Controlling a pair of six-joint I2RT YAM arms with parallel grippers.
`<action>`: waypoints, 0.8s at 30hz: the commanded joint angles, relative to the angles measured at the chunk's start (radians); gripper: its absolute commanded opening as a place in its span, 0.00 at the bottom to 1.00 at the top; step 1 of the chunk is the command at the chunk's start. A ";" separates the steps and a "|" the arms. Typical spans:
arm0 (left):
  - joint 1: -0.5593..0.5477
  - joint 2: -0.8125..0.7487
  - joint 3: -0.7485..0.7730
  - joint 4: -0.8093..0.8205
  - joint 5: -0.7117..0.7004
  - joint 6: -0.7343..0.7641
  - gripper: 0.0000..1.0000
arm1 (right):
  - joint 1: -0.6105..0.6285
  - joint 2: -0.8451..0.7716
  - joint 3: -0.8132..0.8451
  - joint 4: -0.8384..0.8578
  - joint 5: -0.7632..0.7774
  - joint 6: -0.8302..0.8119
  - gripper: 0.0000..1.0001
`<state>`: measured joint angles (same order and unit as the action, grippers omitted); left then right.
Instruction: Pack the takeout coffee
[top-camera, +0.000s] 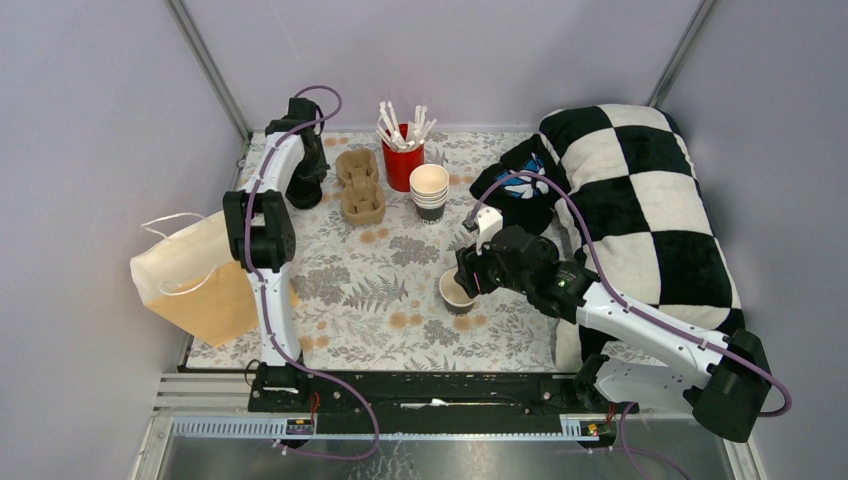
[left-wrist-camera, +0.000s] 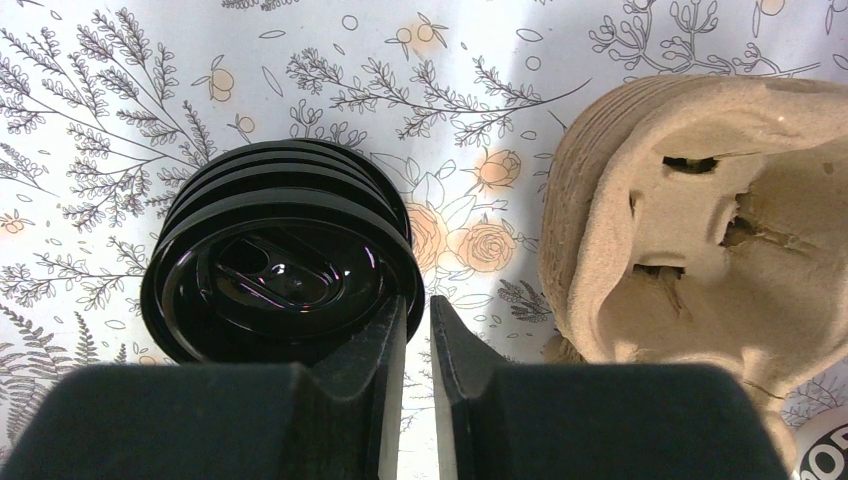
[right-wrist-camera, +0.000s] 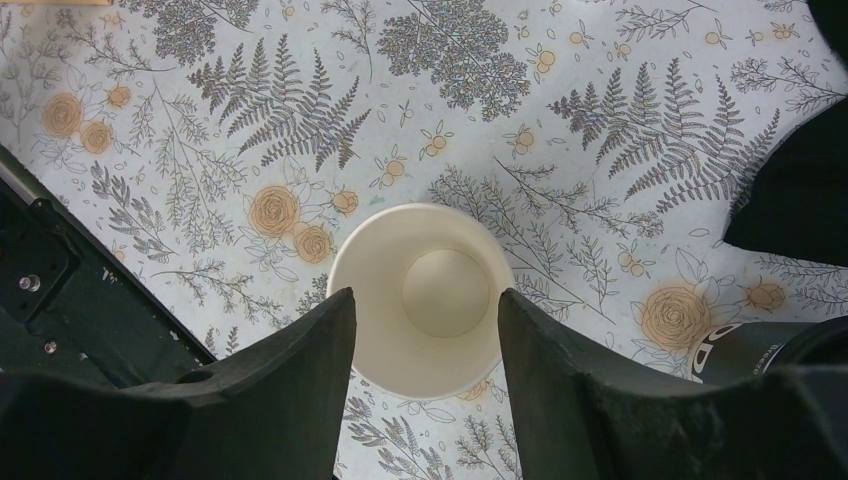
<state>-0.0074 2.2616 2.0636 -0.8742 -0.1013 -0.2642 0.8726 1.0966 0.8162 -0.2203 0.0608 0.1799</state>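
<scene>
While cup (right-wrist-camera: 420, 300) stands upright, mouth up | right fingers (right-wrist-camera: 300, 400) open near it | left fingers (left-wrist-camera: 370, 370) barely apart

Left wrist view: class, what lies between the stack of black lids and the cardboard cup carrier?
Only bare floral tablecloth lies between the stack of black lids and the cardboard cup carrier; the left wrist view shows it.
</scene>
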 joint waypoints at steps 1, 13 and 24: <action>0.006 -0.043 0.002 0.011 0.003 0.003 0.27 | 0.007 -0.005 0.034 0.009 -0.005 -0.001 0.61; 0.006 -0.008 0.006 0.009 -0.031 0.027 0.26 | 0.008 -0.004 0.034 0.014 -0.016 0.003 0.60; 0.006 -0.004 0.019 0.007 -0.031 0.034 0.26 | 0.008 0.005 0.035 0.021 -0.025 0.006 0.59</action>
<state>-0.0074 2.2616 2.0636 -0.8749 -0.1169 -0.2428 0.8726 1.0969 0.8162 -0.2203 0.0578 0.1799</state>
